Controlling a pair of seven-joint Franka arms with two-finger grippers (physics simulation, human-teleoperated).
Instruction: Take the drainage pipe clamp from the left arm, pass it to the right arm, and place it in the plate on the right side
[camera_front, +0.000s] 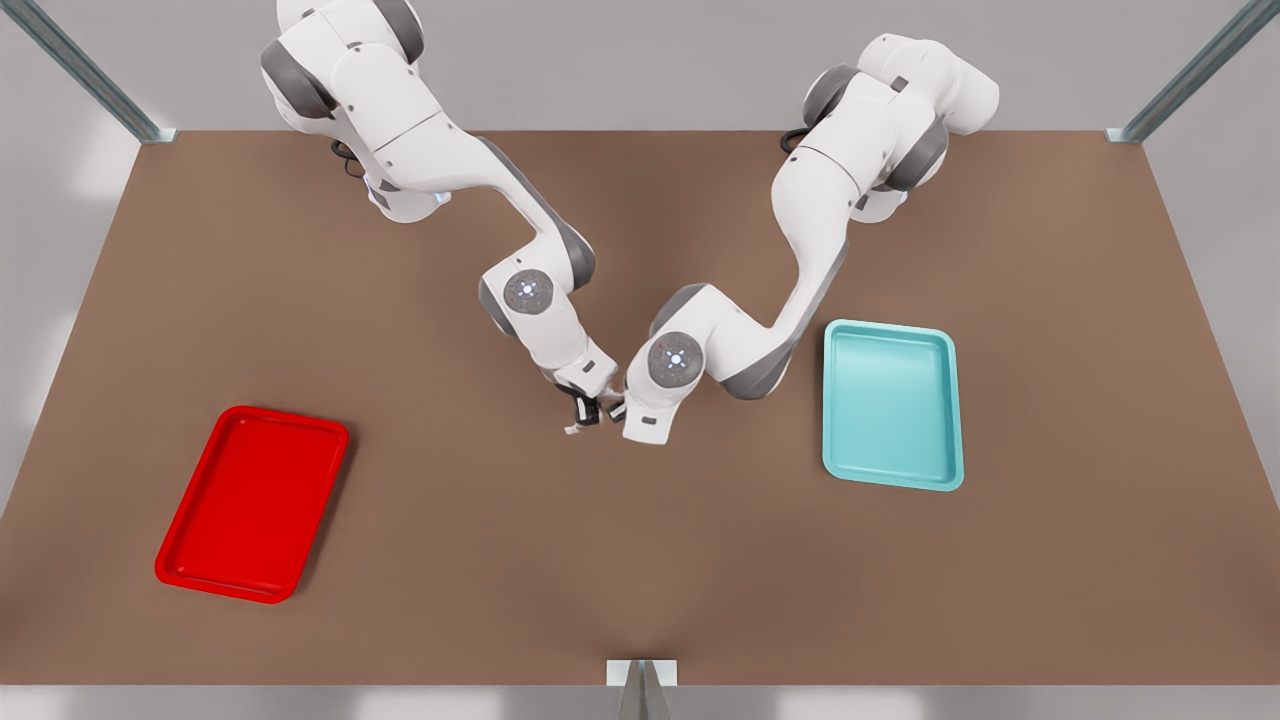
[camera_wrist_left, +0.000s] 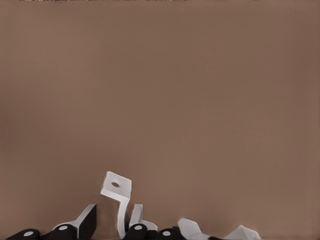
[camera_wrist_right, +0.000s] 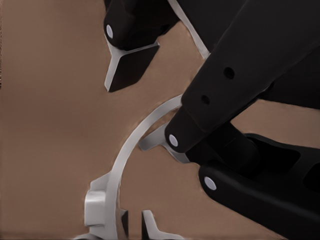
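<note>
Where the clamp hangs: the clamp (camera_front: 574, 428) is in the air over the middle of the table (camera_front: 640, 560), between the two claws, touching neither tray.
Clamp shape: a thin white half-ring strap; the right wrist view shows its curve (camera_wrist_right: 131, 145), the left wrist view a bent end tab with a hole (camera_wrist_left: 116, 185).
Right claw: the right claw (camera_front: 587, 412) is on the arm at the front view's left. Its fingertips (camera_wrist_right: 147, 225) sit close together at the strap's lower end, pinched on the clamp.
Left claw: the left claw (camera_front: 616, 408) is on the arm at the front view's right, just beside the right claw. Its fingers (camera_wrist_right: 132, 62) are spread apart around the strap; one pad stands clear of it, the other lies against it. Its own wrist view shows the same gap (camera_wrist_left: 112, 217).
Red tray: the red tray (camera_front: 180, 575) lies flat towards the front view's left, well apart from the claws.
Teal tray: the teal tray (camera_front: 893, 483) lies towards the front view's right, near the left arm's elbow.
</note>
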